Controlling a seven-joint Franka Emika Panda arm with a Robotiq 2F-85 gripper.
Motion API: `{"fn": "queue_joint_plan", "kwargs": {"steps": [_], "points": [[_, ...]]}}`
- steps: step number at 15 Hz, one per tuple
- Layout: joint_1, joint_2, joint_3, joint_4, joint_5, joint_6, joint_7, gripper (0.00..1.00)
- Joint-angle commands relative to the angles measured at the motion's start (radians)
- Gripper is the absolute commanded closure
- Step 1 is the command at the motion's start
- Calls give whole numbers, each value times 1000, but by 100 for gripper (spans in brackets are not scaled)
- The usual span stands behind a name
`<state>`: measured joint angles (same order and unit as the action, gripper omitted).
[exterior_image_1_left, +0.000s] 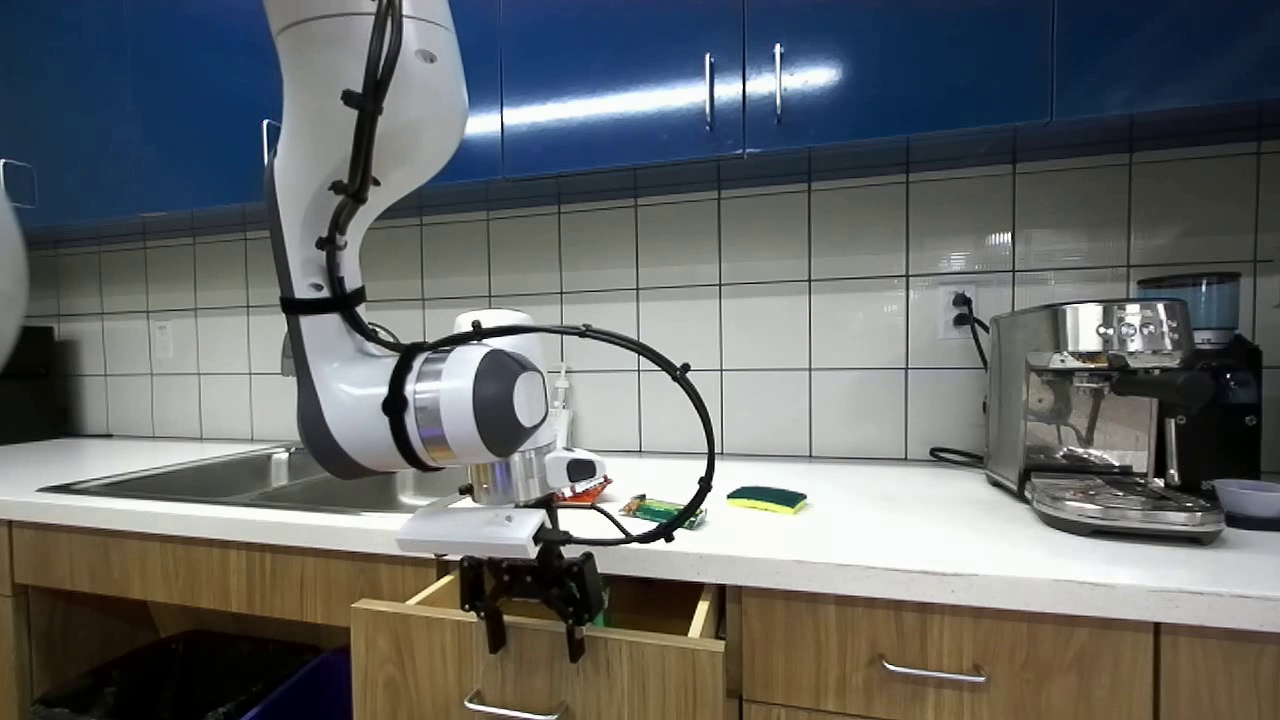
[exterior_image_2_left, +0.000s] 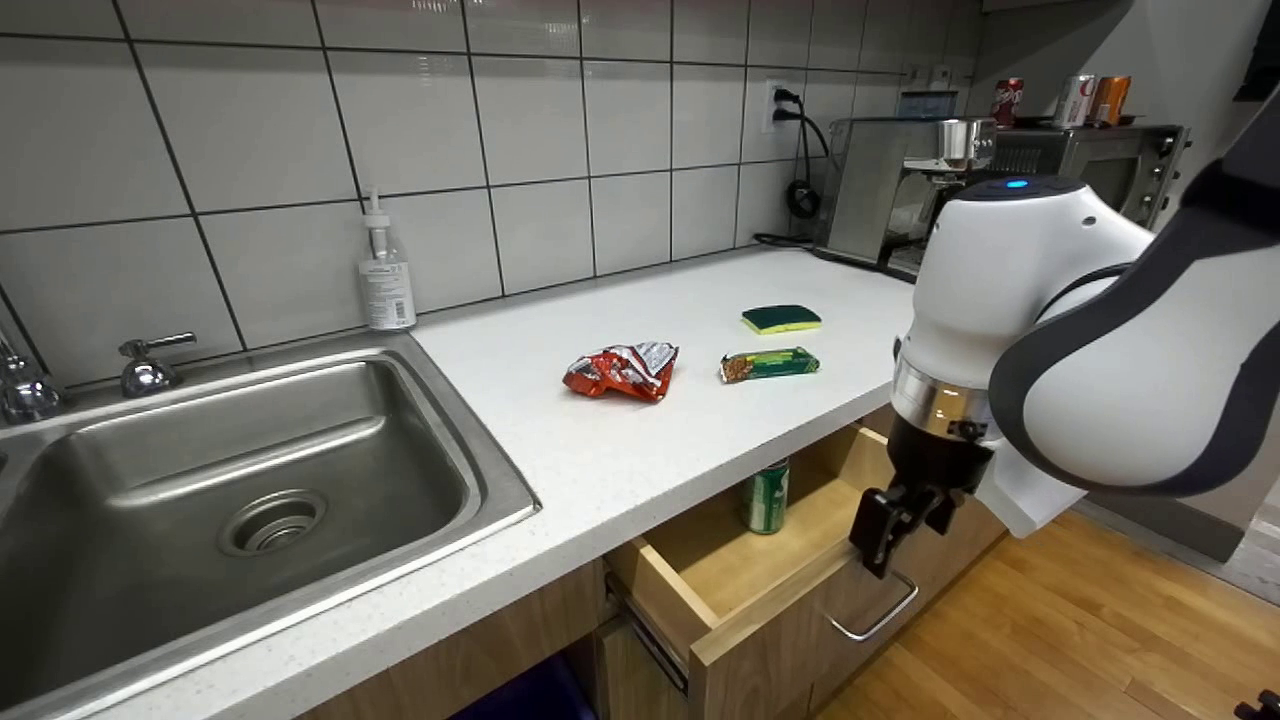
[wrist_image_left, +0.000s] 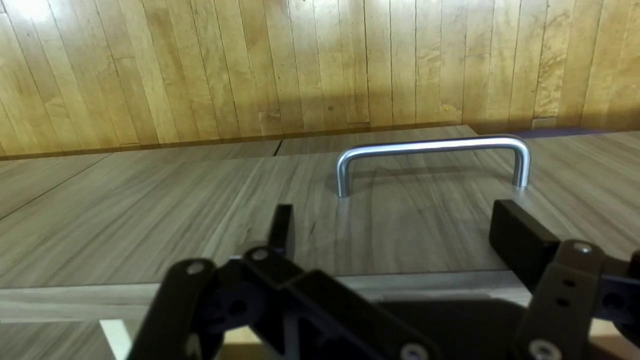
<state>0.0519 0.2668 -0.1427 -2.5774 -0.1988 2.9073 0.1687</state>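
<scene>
My gripper (exterior_image_1_left: 535, 645) is open and empty. It points down at the top edge of a pulled-out wooden drawer (exterior_image_1_left: 420, 655), with its fingers in front of the drawer's front panel. In the wrist view the two black fingers (wrist_image_left: 392, 220) stand wide apart above the silver bar handle (wrist_image_left: 432, 146), apart from it. I cannot tell whether a finger touches the panel. The handle also shows in both exterior views (exterior_image_1_left: 515, 712) (exterior_image_2_left: 880, 615). A green can (exterior_image_2_left: 767, 498) stands upright inside the drawer; in an exterior view it is mostly hidden behind the gripper (exterior_image_1_left: 603, 605).
On the white counter (exterior_image_2_left: 560, 460) lie a red crumpled wrapper (exterior_image_2_left: 625, 372), a green bar packet (exterior_image_2_left: 770, 364) and a green-yellow sponge (exterior_image_2_left: 780, 319). A sink (exterior_image_2_left: 300, 440), a soap bottle (exterior_image_2_left: 387, 285) and an espresso machine (exterior_image_1_left: 1090, 410) stand along it. The counter edge overhangs the drawer.
</scene>
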Motion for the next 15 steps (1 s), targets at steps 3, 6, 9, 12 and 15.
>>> {"fn": "queue_joint_plan", "kwargs": {"steps": [3,6,9,12,15], "points": [[-37,42,14,96,45,-28,-85,0],[-38,56,13,121,44,-44,-101,0],[-40,68,13,148,43,-62,-114,0],[-40,79,11,175,38,-86,-121,0],[-42,89,11,198,37,-104,-130,0]]}}
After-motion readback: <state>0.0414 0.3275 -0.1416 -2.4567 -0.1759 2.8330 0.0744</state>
